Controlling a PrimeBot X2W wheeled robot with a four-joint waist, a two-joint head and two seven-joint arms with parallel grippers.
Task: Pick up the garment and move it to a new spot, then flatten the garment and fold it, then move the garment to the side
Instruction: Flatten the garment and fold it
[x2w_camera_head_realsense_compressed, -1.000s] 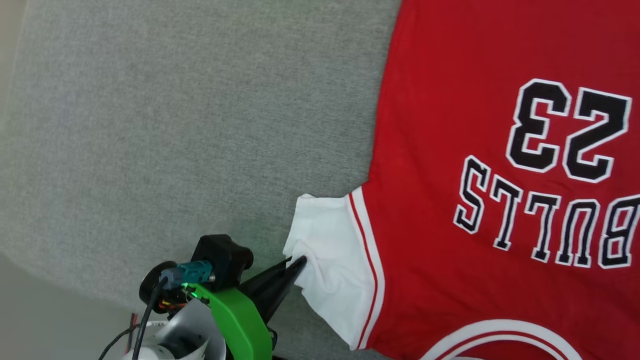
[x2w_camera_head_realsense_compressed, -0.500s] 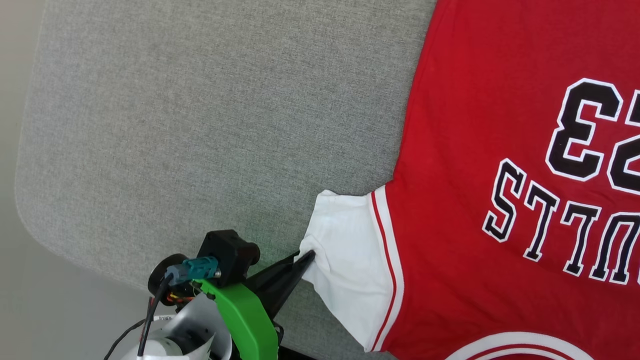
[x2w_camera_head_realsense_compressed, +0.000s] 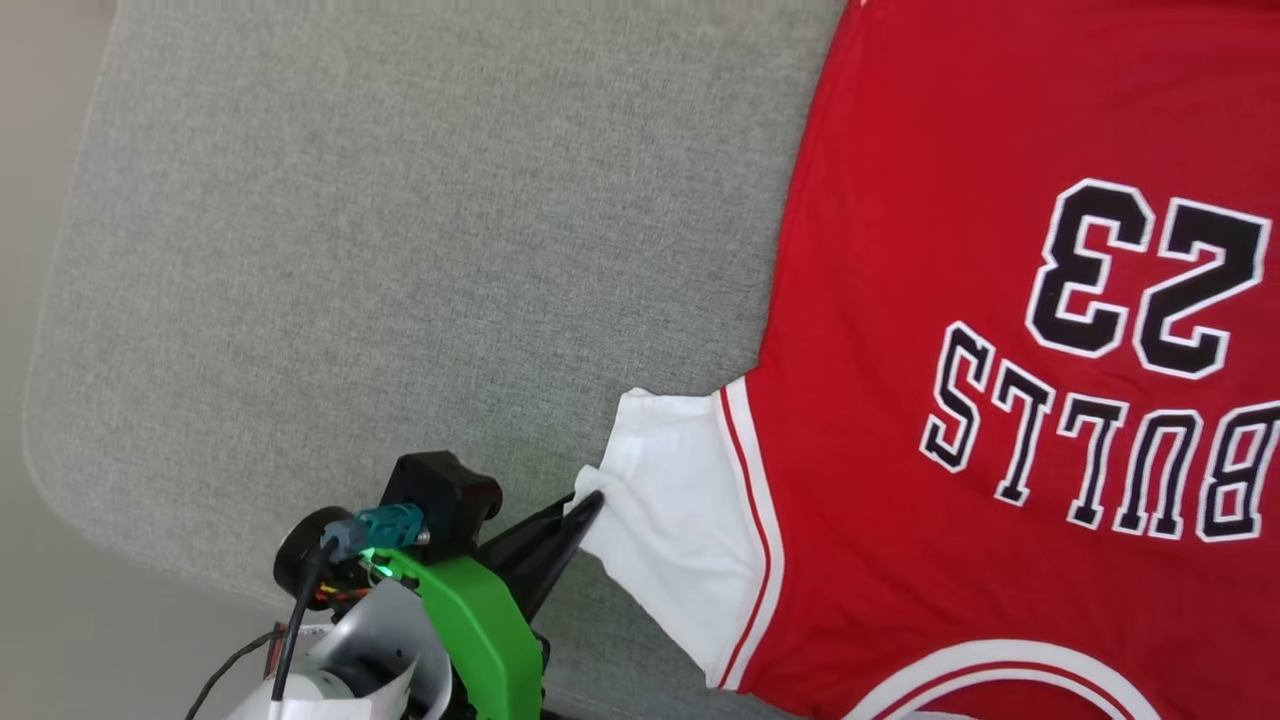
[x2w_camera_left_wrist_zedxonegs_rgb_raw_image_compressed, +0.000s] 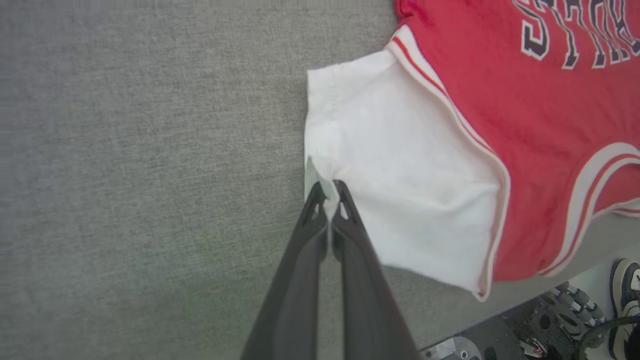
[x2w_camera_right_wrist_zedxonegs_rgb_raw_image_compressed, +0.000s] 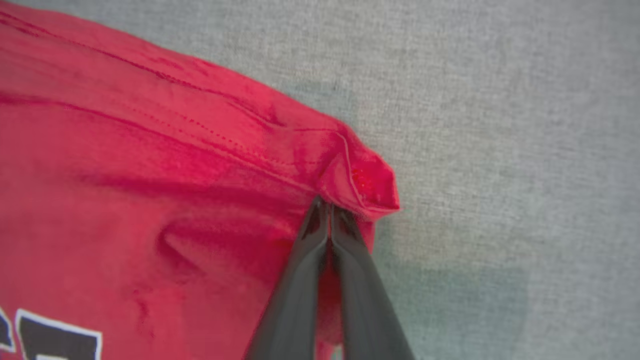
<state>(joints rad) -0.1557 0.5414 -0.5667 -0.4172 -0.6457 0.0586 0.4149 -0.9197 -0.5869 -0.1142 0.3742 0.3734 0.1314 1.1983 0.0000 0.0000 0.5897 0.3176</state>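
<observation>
At the left, a bare stretch of the grey cloth-covered table (x2w_camera_head_realsense_compressed: 400, 250) is left free, presumably as room for spreading and folding. The left gripper (x2w_camera_head_realsense_compressed: 590, 503) is closed on the outer edge of the white sleeve (x2w_camera_head_realsense_compressed: 680, 520), with a small pinch of cloth caught between its tips. This hold seems meant to draw the sleeve outward and flat. The red shirt (x2w_camera_head_realsense_compressed: 950, 150) is laid front-up on the right part of the table, its lettering upside down in the head view. In the right wrist view, the right gripper (x2w_camera_right_wrist_zedxonegs_rgb_raw_image_compressed: 330, 207) is clamped on a bunched corner of the red hem (x2w_camera_right_wrist_zedxonegs_rgb_raw_image_compressed: 360, 185), likely so that the body can be stretched against the sleeve hold. Counted: one shirt, one sleeve in sight, two grippers, both pinching cloth.
</observation>
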